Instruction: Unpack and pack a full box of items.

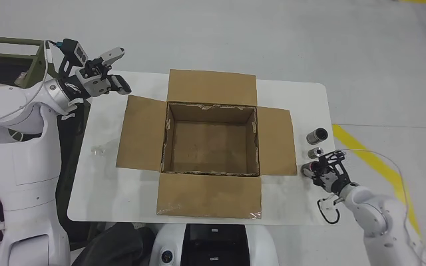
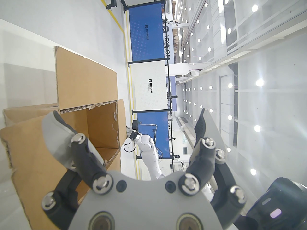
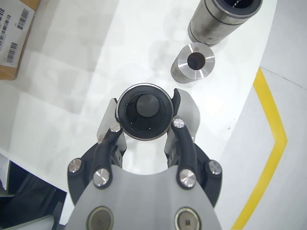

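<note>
An open cardboard box (image 1: pixel 210 147) stands in the middle of the white table (image 1: pixel 296 193), its four flaps folded out and its bottom bare. At the table's right edge my right gripper (image 1: pixel 324 167) (image 3: pixel 144 114) is shut on a black-rimmed metal cylinder (image 3: pixel 144 112) held upright. Beside it stand a small metal bushing (image 3: pixel 193 63) (image 1: pixel 315 153) and a larger steel bearing cylinder (image 3: pixel 225 9) (image 1: pixel 318 135) standing upright. My left gripper (image 1: pixel 117 68) (image 2: pixel 129 123) hangs open above the table's far left corner, pointing toward the box (image 2: pixel 79 111), with nothing between its fingers.
A small clear object (image 1: pixel 98 151) lies on the table to the left of the box. A yellow floor line (image 1: pixel 346 138) runs past the table's right side. A strip of bare table lies between the box's right flap and the metal parts.
</note>
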